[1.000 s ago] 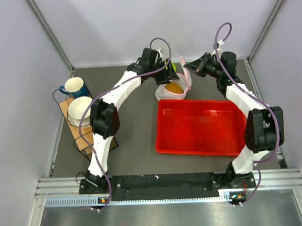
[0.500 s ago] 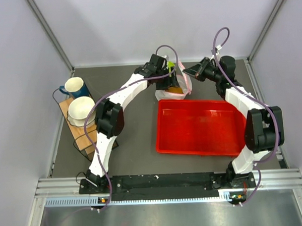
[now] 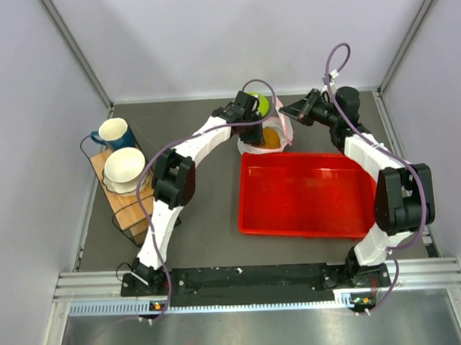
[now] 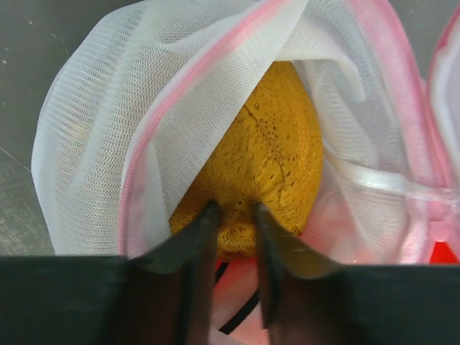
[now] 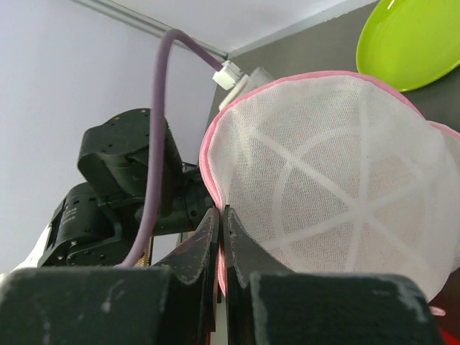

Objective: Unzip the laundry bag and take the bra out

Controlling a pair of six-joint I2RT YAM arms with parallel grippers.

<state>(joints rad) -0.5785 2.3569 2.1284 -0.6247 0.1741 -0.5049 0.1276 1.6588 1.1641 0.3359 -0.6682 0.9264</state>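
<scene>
The laundry bag (image 3: pixel 250 146) lies unzipped just behind the red tray, its white mesh halves (image 4: pixel 100 144) spread apart. The orange bra (image 4: pixel 277 136) sits inside; it shows as an orange patch in the top view (image 3: pixel 272 136). My left gripper (image 4: pixel 233 215) reaches into the bag, its fingers nipped on the near edge of the orange cup; it also shows in the top view (image 3: pixel 261 126). My right gripper (image 5: pixel 221 212) is shut on the pink zipper rim of the bag's upper half (image 5: pixel 338 180) and holds it raised; it also shows in the top view (image 3: pixel 287 110).
A lime-green plate (image 5: pixel 410 39) lies behind the bag, mostly hidden in the top view (image 3: pixel 264 103). The red tray (image 3: pixel 307 192) sits in front. At the left, a wooden rack (image 3: pixel 119 203) carries a blue mug (image 3: pixel 114 133) and a white bowl (image 3: pixel 124 165).
My left gripper has moved down from the bag's left edge into the open bag, onto the bra. My right gripper has kept the upper half raised and barely shifted.
</scene>
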